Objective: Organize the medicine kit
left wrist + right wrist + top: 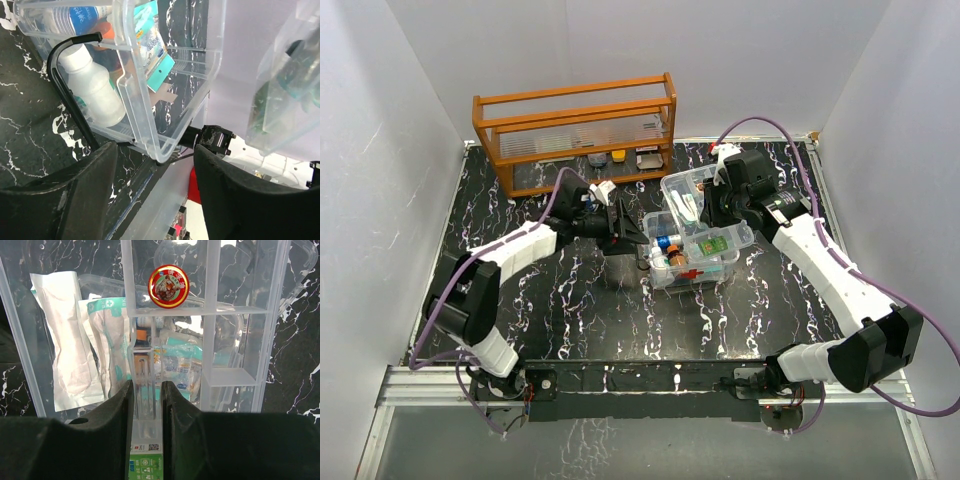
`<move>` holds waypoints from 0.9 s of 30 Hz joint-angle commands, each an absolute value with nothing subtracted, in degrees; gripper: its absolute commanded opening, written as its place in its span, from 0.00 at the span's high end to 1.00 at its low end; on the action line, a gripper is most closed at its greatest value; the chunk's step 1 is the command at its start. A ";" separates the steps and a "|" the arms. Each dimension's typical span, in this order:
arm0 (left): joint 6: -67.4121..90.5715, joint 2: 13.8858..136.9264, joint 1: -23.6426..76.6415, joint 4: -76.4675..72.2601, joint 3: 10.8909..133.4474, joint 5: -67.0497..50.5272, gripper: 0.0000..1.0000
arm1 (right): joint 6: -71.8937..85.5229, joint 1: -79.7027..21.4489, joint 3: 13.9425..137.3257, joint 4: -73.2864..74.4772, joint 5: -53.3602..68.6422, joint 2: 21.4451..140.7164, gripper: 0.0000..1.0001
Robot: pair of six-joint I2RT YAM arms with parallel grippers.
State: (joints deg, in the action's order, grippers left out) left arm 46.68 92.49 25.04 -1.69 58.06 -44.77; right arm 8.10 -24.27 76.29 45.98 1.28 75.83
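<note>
Your box [705,262] sits in the middle of the table [570,310], its left end right at your left gripper [155,165], with the box's bottom corner just over the gap between the fingers. Those fingers stand well apart and hold nothing; you cannot tell whether they brush the box. A white bottle [95,85] and the dark handle [65,65] show at that end. The tray [685,190] is tilted over the box's far rim, straight ahead of your right gripper [147,390], whose fingers are pinched on a clear tray wall. A red tin [168,286] lies in one tray cell
</note>
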 commanded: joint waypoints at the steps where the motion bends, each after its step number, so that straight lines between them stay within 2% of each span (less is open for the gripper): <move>1: 51.23 94.61 27.28 -3.98 59.98 -40.77 0.42 | 9.00 -24.33 76.66 41.12 0.09 73.62 0.99; 8: 53.20 98.61 29.13 -7.47 60.06 -41.18 0.53 | 8.75 -24.27 75.67 40.03 -0.01 73.69 0.99; 11: 52.63 99.31 29.18 -6.98 60.78 -40.41 0.62 | 7.88 -24.30 75.50 39.82 1.03 73.95 0.99; 15: 48.73 99.62 29.10 -2.27 62.53 -38.72 0.81 | 6.18 -24.31 75.79 39.70 1.62 74.57 0.99; 18: 45.79 99.35 29.03 1.82 63.51 -38.06 0.90 | 4.80 -24.34 76.33 39.96 2.42 74.88 0.99; 21: 42.20 98.22 28.34 5.88 63.71 -37.72 0.94 | 3.50 -24.34 76.72 40.57 3.42 75.06 0.99; 27: 33.94 94.80 24.68 15.49 64.08 -40.07 0.96 | 0.25 -24.42 77.05 41.58 6.79 75.26 0.99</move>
State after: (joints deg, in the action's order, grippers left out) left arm 43.92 99.04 27.62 4.49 63.11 -40.40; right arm 3.84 -24.27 75.11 44.38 3.68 75.81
